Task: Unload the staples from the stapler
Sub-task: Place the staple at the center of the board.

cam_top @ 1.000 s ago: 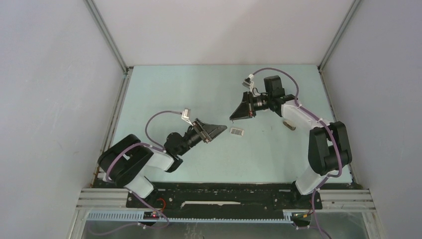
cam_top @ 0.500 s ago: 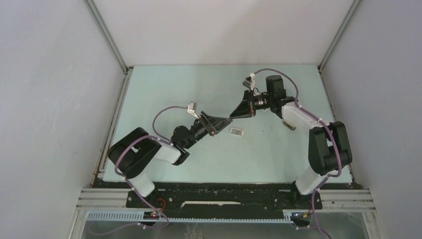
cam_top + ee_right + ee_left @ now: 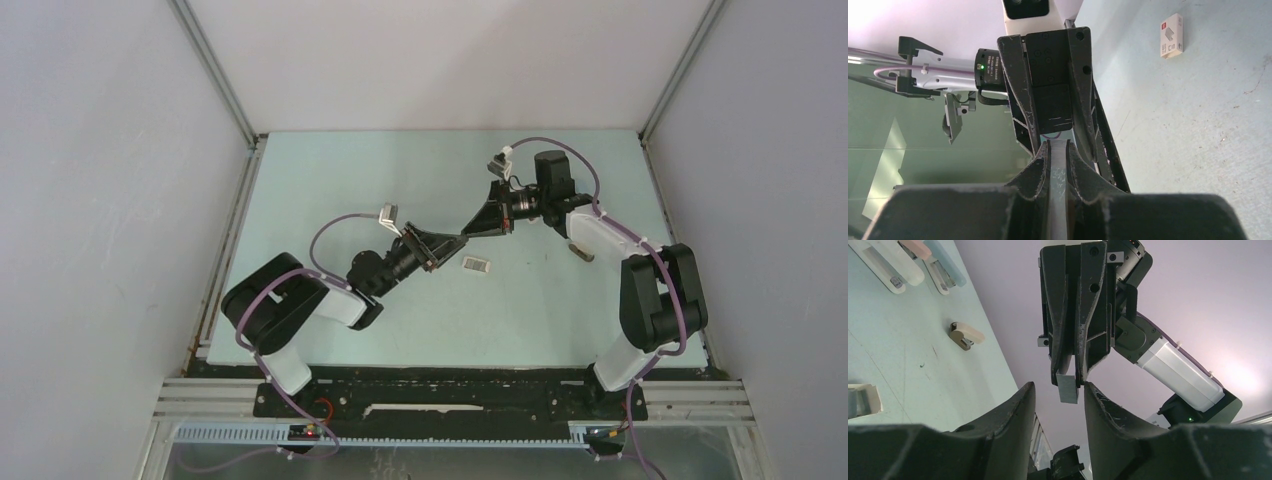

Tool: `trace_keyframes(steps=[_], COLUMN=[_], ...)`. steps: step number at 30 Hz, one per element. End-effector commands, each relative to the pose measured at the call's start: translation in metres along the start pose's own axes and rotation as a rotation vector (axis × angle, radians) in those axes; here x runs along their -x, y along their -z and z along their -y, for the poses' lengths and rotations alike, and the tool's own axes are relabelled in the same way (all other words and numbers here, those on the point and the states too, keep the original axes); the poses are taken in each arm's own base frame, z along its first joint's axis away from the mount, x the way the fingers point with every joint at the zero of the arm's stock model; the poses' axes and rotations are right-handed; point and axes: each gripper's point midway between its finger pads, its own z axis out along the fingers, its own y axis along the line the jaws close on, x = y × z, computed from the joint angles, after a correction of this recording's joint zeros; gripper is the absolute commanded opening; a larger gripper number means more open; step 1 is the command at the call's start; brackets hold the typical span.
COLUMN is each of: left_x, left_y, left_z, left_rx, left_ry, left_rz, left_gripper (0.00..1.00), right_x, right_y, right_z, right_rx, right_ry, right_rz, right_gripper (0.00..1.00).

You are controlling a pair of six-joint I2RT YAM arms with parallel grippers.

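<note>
Left gripper (image 3: 1057,392) has moved up to the right gripper (image 3: 1058,150), jaws spread around the staples (image 3: 1068,388) that the right one pinches in the air; white box (image 3: 477,264) at their five o'clock, contents unclear.

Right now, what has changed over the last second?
The left gripper swung forward and right to the right gripper, its jaws now straddling the staples without visibly gripping. The right gripper stayed shut on the staples; the white box and stapler haven't moved.
</note>
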Motion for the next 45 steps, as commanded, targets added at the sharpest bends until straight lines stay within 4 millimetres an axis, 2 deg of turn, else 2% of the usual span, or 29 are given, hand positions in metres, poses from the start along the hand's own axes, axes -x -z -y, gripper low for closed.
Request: trace_keyframes(steps=[1, 23, 45], left_x=[0.005, -0.004, -0.006], left_y=[-0.011, -0.014, -0.013], left_z=[0.027, 0.036, 0.035], left_rx=[-0.093, -0.117, -0.113], left_ry=[-0.006, 0.030, 0.049], left_rz=[0.011, -0.021, -0.030], left_gripper=[0.45, 0.34, 0.33], right_x=[0.001, 0.004, 0.005], right_y=[0.004, 0.006, 0.008], right_z=[-0.014, -0.010, -0.007], right_rx=[0.029, 0.027, 0.021], right_ry=[0.033, 0.042, 0.043], right_rz=[0.000, 0.019, 0.024], right_gripper=[0.07, 0.07, 0.08])
